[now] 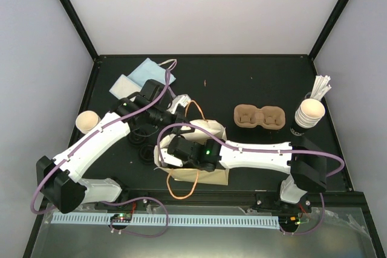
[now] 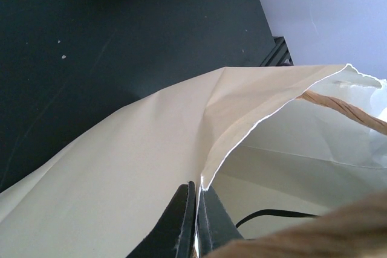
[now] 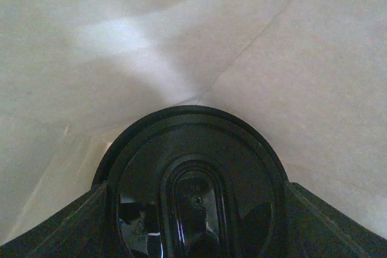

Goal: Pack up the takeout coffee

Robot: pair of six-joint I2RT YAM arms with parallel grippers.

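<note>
A single cream-beige paper cup [image 1: 87, 121] stands at the table's left edge, apart from both grippers. A cream paper bag [image 1: 208, 134] with orange-brown handles lies mid-table. My left gripper [image 1: 176, 108] is shut on the bag's upper rim [image 2: 242, 143], its tips [image 2: 196, 209] pinching the paper and holding the mouth open. My right gripper [image 1: 172, 154] reaches into the bag's mouth from the right. In the right wrist view it [image 3: 193, 209] holds the black-lidded takeout coffee inside the bag; the cup beneath the lid is hidden.
A brown pulp two-cup carrier [image 1: 259, 116] sits right of the bag. A nested cup stack with white sticks [image 1: 309, 113] stands at the right edge. Loose black lids [image 1: 144, 146] lie under the left arm. Blue and white napkins [image 1: 142, 77] lie at the back left.
</note>
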